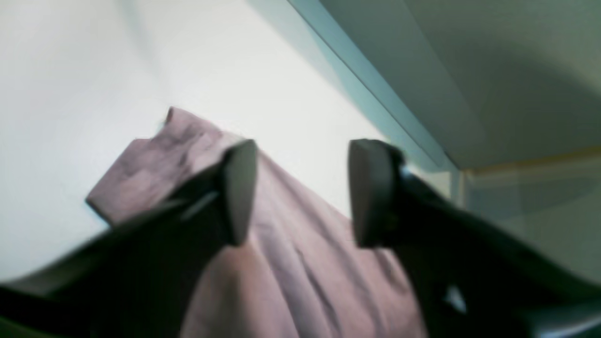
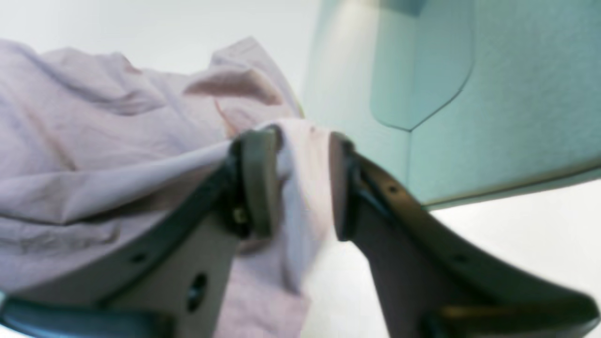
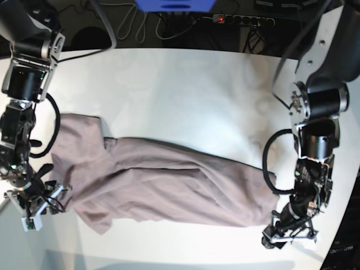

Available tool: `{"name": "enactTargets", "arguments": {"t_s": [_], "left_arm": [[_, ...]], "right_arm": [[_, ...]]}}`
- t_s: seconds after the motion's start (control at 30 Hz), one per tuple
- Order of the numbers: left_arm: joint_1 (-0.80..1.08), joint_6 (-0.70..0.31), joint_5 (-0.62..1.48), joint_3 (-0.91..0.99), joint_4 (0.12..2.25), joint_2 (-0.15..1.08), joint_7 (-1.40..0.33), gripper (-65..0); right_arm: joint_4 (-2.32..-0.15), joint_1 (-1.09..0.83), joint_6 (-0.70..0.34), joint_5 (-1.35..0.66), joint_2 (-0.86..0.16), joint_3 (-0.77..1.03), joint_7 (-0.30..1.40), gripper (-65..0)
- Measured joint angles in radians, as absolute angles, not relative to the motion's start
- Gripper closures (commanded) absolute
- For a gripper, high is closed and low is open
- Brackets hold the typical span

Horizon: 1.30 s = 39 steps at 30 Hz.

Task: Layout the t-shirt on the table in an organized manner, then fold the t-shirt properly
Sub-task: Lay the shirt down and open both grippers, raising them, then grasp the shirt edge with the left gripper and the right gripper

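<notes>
The mauve t-shirt (image 3: 169, 185) lies stretched left to right across the white table (image 3: 180, 95), wrinkled, with a sleeve at the left. My right gripper (image 3: 42, 197) is at the shirt's left end. In the right wrist view it (image 2: 298, 185) is open around a fold of the t-shirt (image 2: 94, 141), and the cloth pulls taut toward one finger (image 2: 256, 183). My left gripper (image 3: 287, 228) is at the shirt's right end. In the left wrist view it (image 1: 305, 192) is open, just above the t-shirt (image 1: 291, 263), with nothing between the fingers (image 1: 239, 192).
A power strip and cables (image 3: 242, 19) and a blue object (image 3: 174, 4) lie beyond the table's far edge. The table's curved front edge (image 3: 169, 260) runs close below both grippers. In the left wrist view the table's edge (image 1: 375, 94) is near the gripper.
</notes>
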<state>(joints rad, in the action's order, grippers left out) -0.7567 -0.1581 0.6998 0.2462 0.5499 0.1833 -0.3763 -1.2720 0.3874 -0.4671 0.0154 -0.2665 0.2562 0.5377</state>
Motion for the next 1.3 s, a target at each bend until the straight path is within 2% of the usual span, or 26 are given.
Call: {"name": "enactTargets", "arguments": {"t_s": [0.17,0.43,0.6,0.7,1.0,1.2,1.23,1.3], "left_arm": [[-0.702,-0.162,0.708,0.247,0.607,0.187,-0.365,-39.4],[-0.470,-0.151,0.692,0.242,0.752,0.214,-0.372,-39.4],[-0.432,-0.150,0.691,0.245,0.751,0.232,-0.313,-39.5],[-0.434,-0.154,0.592,0.245,0.750,0.218,-0.255,-39.5],[-0.558,-0.165,0.372,0.246,0.381,0.154,-0.074,-39.5],[-0.635,-0.170,0.305,0.246,0.292,0.130,-0.002,-39.2],[-0.635,-0.170,0.302,0.246,0.287,0.130,-0.001,-38.2],[-0.628,-0.169,0.295,0.246,0.280,0.131,-0.002,-31.7]], "right_arm": [[-1.277,0.364,-0.467,0.014,-0.266,0.257,0.451,-28.2],[-1.417,0.196,-0.467,0.022,-0.274,0.260,0.448,-28.4],[-1.523,0.055,-0.467,0.011,-0.274,0.260,0.445,-28.4],[-1.554,-0.006,-0.466,0.019,-0.271,0.260,0.449,-28.4],[-1.630,-0.122,-0.466,0.015,-0.186,0.374,0.447,-28.3],[-1.633,-0.162,-0.465,0.015,-0.180,0.406,0.442,-28.1],[-1.632,-0.173,-0.466,0.015,-0.179,0.406,0.444,-28.1],[-1.631,-0.190,-0.466,0.016,-0.180,0.407,0.445,-28.1]]}}
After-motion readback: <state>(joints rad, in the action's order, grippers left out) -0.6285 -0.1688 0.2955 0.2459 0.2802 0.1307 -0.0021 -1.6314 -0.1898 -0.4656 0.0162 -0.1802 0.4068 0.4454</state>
